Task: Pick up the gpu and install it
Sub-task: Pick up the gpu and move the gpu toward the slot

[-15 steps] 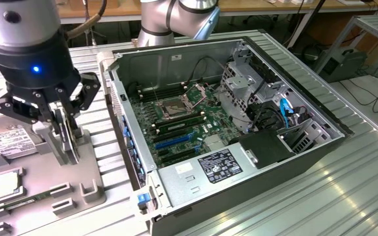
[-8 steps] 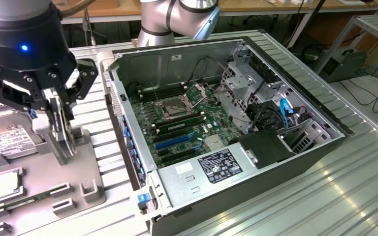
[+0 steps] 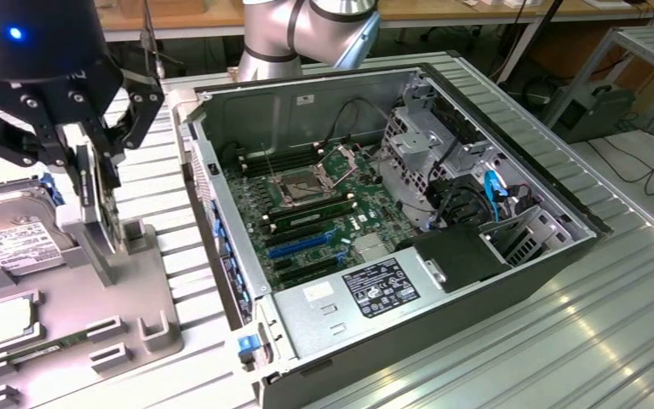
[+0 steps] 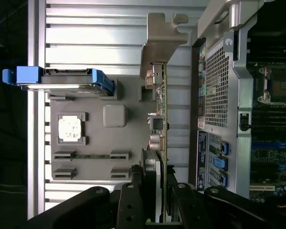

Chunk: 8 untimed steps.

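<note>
Hard drive (image 3: 14, 234): standing on edge at the far left of the exterior view, on the grey fixture tray (image 3: 146, 298).
Gripper (image 3: 91, 162): seen at upper left; the jaws are drawn in narrow and clamped on both faces of the gpu (image 3: 102, 213).
gpu: held upright on edge at the tray's stand, left of the case; whether it rests there cannot be told.
Computer case (image 3: 441, 281): laid open across centre and right, motherboard (image 3: 316, 213) exposed.
</note>
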### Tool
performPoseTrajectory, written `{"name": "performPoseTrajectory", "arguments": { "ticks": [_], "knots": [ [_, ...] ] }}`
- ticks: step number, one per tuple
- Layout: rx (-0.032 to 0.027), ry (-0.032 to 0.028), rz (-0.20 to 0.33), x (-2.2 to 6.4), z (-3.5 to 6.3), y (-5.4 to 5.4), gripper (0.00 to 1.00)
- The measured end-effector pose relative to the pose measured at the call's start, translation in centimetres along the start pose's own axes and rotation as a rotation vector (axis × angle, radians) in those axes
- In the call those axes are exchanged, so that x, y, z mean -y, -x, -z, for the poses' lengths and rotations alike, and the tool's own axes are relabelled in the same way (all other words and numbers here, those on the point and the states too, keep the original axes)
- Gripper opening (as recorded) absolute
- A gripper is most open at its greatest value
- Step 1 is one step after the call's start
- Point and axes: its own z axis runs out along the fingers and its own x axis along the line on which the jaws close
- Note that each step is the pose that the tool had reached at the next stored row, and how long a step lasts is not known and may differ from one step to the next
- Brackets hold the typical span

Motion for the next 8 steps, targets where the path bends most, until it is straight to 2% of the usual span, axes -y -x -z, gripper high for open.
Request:
{"name": "performPoseTrajectory", "arguments": {
  "ticks": [5, 7, 8],
  "knots": [
    [0.0028, -0.001, -0.004, -0.16, 1.97, 0.0, 0.29],
    [0.0038, -0.0031, -0.005, -0.26, 2.72, 0.0, 0.29],
    [0.0058, -0.0054, -0.005, -0.41, 3.43, 0.0, 0.29]
  ]
}}
